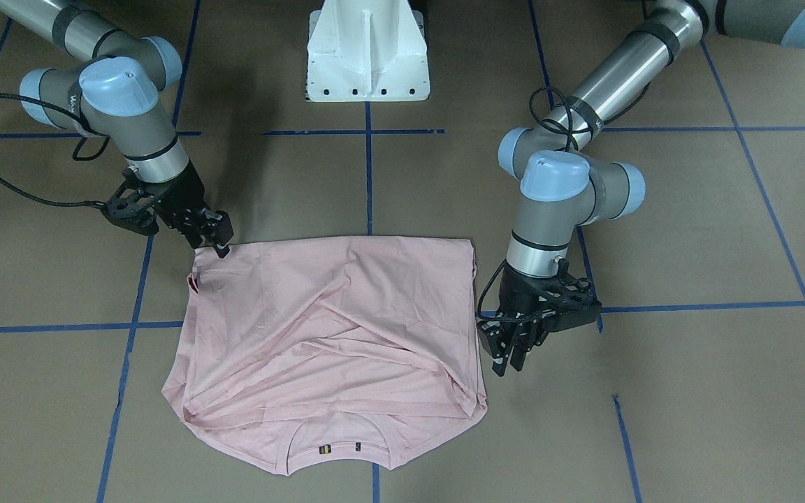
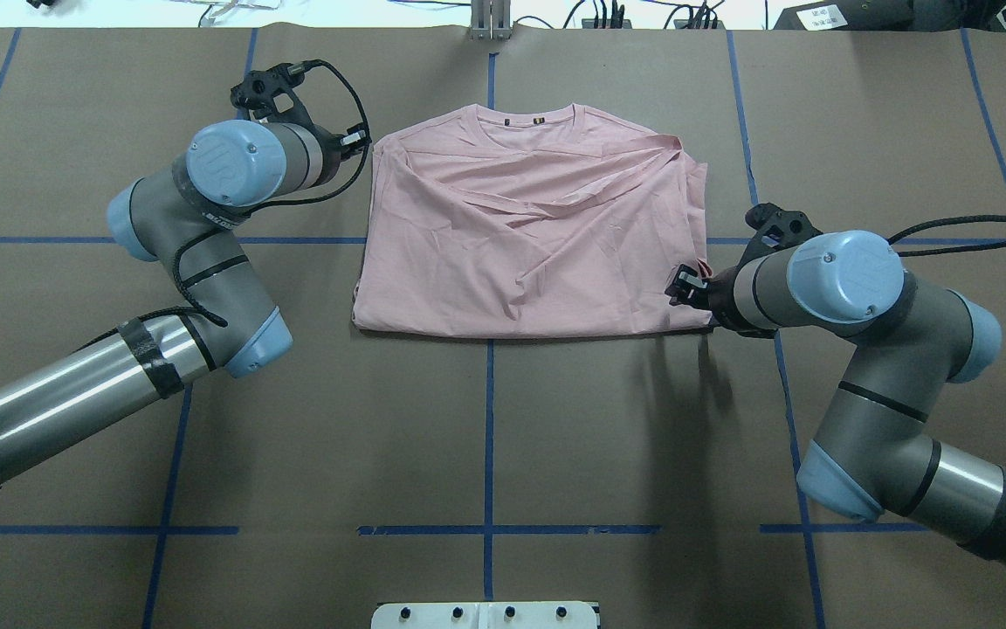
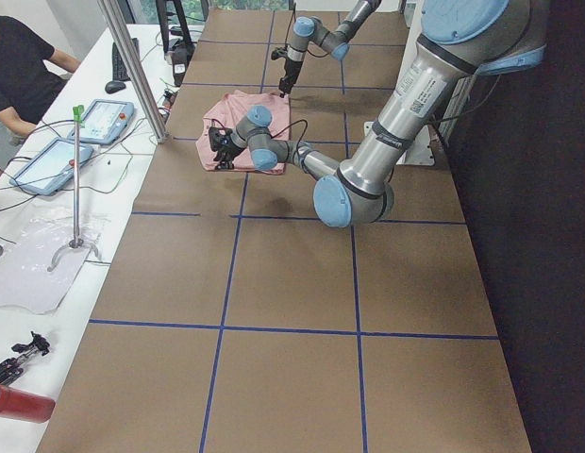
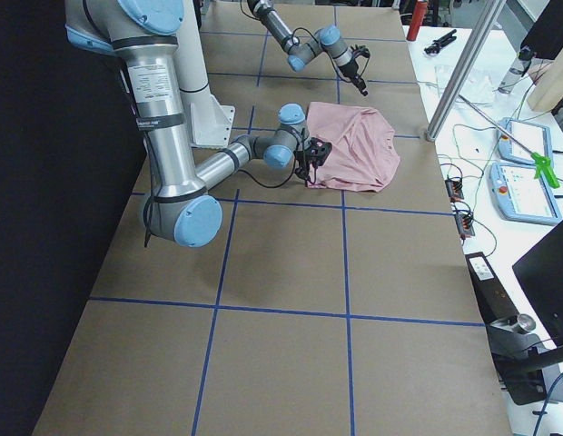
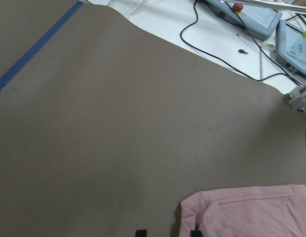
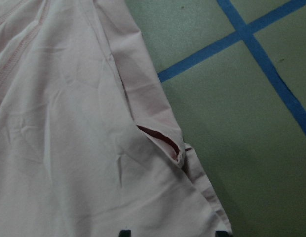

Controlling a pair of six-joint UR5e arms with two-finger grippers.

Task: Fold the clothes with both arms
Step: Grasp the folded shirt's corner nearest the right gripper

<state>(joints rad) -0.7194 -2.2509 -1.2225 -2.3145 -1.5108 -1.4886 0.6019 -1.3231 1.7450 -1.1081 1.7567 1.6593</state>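
Counter (image 2: 503, 437): brown, crossed by blue tape lines (image 2: 488, 419); it carries the T-shirt.
Left arm (image 2: 206, 201): reaches in on the T-shirt's left side, elbow bent, wrist towards the collar end.
Right arm (image 2: 844, 288): reaches in on the T-shirt's right side, wrist at the hem end.
T-shirt (image 2: 529, 236): pale pink, folded and wrinkled, lying flat mid-counter, collar away from the robot.
Pedestal base (image 1: 367, 49): white, well apart from the T-shirt, beyond its hem.
Left hand (image 1: 512, 362): fingers parted, nothing between them, just beside the T-shirt's shoulder corner.
Right hand (image 1: 215, 239): fingers spread wide over the T-shirt's hem corner, not clamped.
Collar label (image 1: 336, 449): small, dark, inside the T-shirt's neckline.
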